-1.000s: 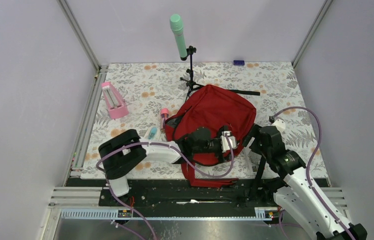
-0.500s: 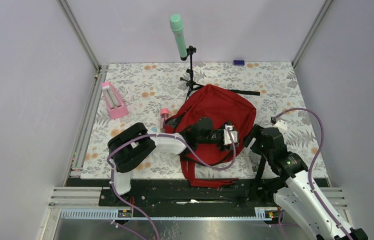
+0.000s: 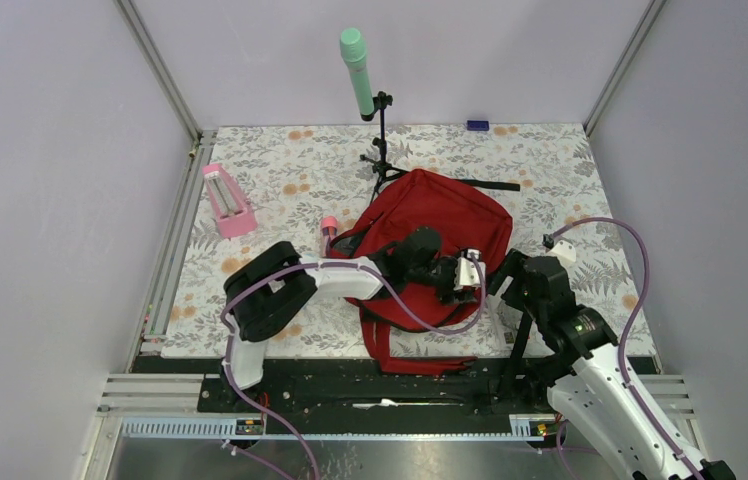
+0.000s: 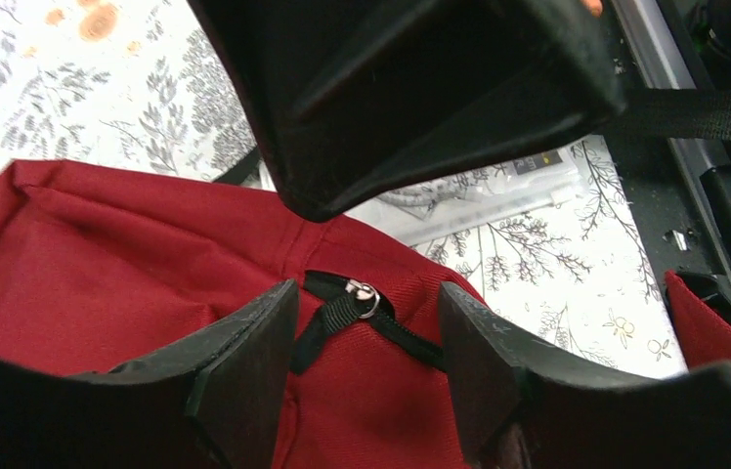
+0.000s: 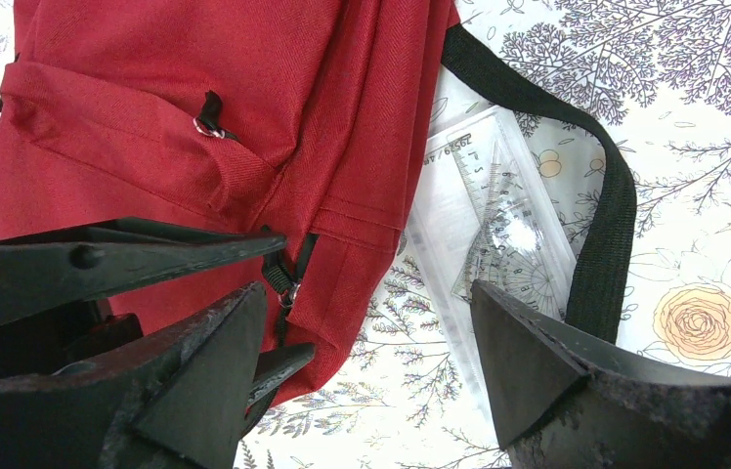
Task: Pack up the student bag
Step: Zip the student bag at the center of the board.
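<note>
From above, the bag (image 3: 430,215) lies at the centre of the floral counter (image 3: 280,160), a red strap spilling over the near edge at the bottom of the frame. Both arms crowd its lower-right corner. That view does not show how either gripper's jaws stand; the wrist views do. The left gripper (image 4: 366,337) is open, its 2 fingers (image 4: 244,371) flanking a zipper pull (image 4: 362,293) on the red fabric without touching it. The right gripper (image 5: 371,362) hangs wide open over the bag's corner, holding nothing. Only the wrist views show a clear ruler set (image 5: 498,225) flat on the counter just beside the bag, a black strap (image 5: 606,215) lying over its edge. The overhead view alone shows a pink case (image 3: 227,200) at the left, a green cylinder (image 3: 355,58) on a stand (image 3: 382,140) at the top touching the bag's far edge, and bare counter at the upper left and upper right. Room is tightest between the 2 grippers.
</note>
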{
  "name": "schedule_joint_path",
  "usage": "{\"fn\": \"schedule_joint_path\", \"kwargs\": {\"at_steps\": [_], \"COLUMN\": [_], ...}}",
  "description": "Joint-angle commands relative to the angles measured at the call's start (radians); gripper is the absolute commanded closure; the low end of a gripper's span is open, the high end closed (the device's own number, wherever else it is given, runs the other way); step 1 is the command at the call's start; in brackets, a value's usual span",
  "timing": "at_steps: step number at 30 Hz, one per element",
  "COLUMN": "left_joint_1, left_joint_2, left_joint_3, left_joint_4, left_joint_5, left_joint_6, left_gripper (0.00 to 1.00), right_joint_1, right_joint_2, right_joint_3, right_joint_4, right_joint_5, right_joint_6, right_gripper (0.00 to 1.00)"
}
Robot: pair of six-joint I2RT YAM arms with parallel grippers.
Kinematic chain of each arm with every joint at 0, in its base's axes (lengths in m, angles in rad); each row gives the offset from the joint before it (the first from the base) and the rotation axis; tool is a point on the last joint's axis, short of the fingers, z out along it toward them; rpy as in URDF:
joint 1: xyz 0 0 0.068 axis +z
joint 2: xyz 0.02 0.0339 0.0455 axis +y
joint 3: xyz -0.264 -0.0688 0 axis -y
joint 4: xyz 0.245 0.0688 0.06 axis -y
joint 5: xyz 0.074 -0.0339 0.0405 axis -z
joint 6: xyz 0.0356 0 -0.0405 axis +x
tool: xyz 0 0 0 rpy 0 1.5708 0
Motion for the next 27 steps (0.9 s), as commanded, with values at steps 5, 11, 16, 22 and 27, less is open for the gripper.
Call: {"fn": "schedule_joint_path", "kwargs": {"at_steps": [5,11,16,22,27], "left_joint_1": [0.004,0.004,0.004,0.004,0.004], "left_joint_2": [0.045,0.006,-0.014,-0.041,-0.045], "left_joint_3": [0.089,0.048,0.039,0.035,0.030], "left_joint_4": [-0.092,-0.027,-0.027,-0.048,-0.060], "left_joint_5": [0.037,0.010,0.008,-0.014,-0.036], "left_joint_6": [-0.045,-0.090,-0.104,-0.102,-0.094], "left_gripper": [0.51,0.64,0.71,0.63,0.53], "right_joint_1": [-0.004,-0.003,-0.004,-0.004,-0.004], "right_joint_2": [-0.003,0.019,0.045,0.057,0.070], "right_joint_3": [0.003,-0.016,-0.031,-0.052,-0.051], "right_joint_4": [0.002,0.003,0.029,0.069,0.082], "right_joint_5": [-0.003,0.001,-0.006,-0.023,-0.039], "right_joint_6": [0.014,0.019,0.029,0.049,0.055], "right_gripper": [0.17,0.17,0.17,0.16,0.16]}}
